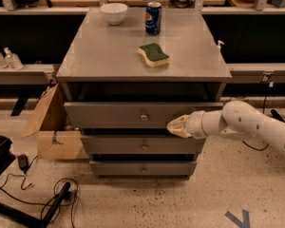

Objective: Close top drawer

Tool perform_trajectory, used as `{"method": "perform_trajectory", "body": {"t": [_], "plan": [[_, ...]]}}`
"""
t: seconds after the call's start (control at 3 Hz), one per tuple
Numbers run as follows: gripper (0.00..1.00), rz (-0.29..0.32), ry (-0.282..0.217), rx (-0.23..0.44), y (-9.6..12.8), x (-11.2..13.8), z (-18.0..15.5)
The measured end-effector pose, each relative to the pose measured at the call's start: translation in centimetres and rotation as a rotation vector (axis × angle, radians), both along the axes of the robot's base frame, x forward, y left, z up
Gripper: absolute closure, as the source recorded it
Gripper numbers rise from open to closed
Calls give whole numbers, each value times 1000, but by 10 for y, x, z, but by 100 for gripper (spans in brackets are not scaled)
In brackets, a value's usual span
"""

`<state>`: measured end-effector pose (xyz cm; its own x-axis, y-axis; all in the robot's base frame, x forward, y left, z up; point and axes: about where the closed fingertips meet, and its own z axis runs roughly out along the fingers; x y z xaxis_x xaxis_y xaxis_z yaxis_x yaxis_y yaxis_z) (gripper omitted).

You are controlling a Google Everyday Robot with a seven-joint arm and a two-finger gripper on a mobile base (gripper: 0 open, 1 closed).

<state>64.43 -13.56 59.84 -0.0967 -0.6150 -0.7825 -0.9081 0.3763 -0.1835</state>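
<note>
The top drawer [114, 115] is a wide grey front with a small metal knob [144, 117] at its centre. It stands well out from the grey cabinet [104, 61], with a dark gap above it. My gripper [175, 126] comes in from the right on a white arm [247, 125]. Its cream tip presses against the drawer front, right of the knob. Two narrower grey drawer fronts [143, 146] sit below.
On the cabinet top lie a white bowl [113, 12], a blue soda can [153, 18] and a green and yellow sponge [153, 55]. A cardboard box [50, 127] stands left of the cabinet. Black cables [47, 198] lie on the floor at left.
</note>
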Motion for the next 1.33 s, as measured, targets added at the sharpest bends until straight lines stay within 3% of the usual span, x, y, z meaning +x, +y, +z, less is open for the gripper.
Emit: {"method": "perform_trajectory", "body": {"t": [0.33, 0.67, 1.0, 1.33], "plan": [[100, 13, -5, 1, -1, 36, -11], [100, 8, 2, 10, 6, 28, -18], [100, -39, -10, 13, 3, 7, -4], [100, -86, -20, -32, -9, -52, 29]]}}
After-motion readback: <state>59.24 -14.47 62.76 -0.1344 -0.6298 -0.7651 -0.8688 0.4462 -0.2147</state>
